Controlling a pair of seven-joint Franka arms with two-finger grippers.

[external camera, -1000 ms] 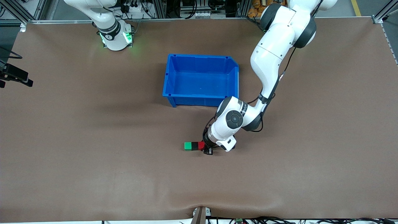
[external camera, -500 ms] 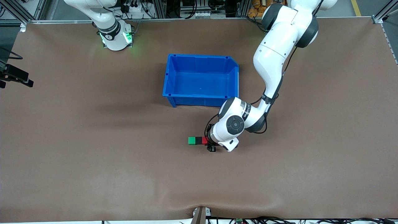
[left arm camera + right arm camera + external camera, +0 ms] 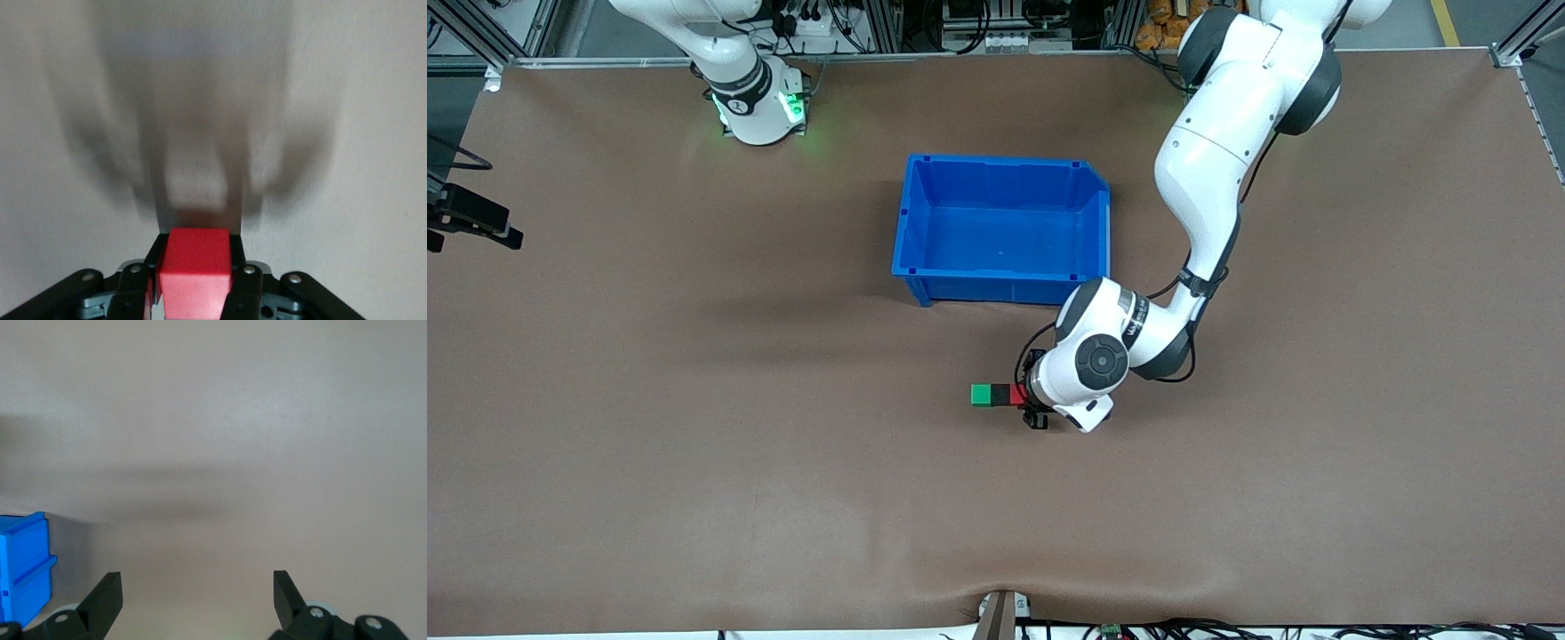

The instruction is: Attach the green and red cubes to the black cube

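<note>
Left gripper [image 3: 1033, 407], reaching out from the left arm's base, has its fingers closed against two sides of the red cube [image 3: 1016, 395]; the left wrist view shows that cube [image 3: 195, 270] clamped between the dark fingers [image 3: 241, 283], with the brown table [image 3: 694, 427] blurred past it. Whether the cube rests on the table or is raised just off it cannot be told. Joined to the red cube in one short row are the black cube [image 3: 1001, 395], in the middle, and the green cube [image 3: 982, 395], at the end toward the right arm's side; all three touch face to face and lie nearer the front camera than the blue bin [image 3: 1002, 228], which stands apart from them and looks empty.

Step in hand, as judged: the three cubes already appear attached, and the left gripper carries or steadies the row by its red end. The next move probably calls for setting the row down flat and parting the fingers without twisting the joints loose.

Farthest off, the right gripper [image 3: 197, 603] waits near its own base, its fingers spread wide and holding nothing, with a corner of the bin [image 3: 23, 567] at the edge of its wrist view.
</note>
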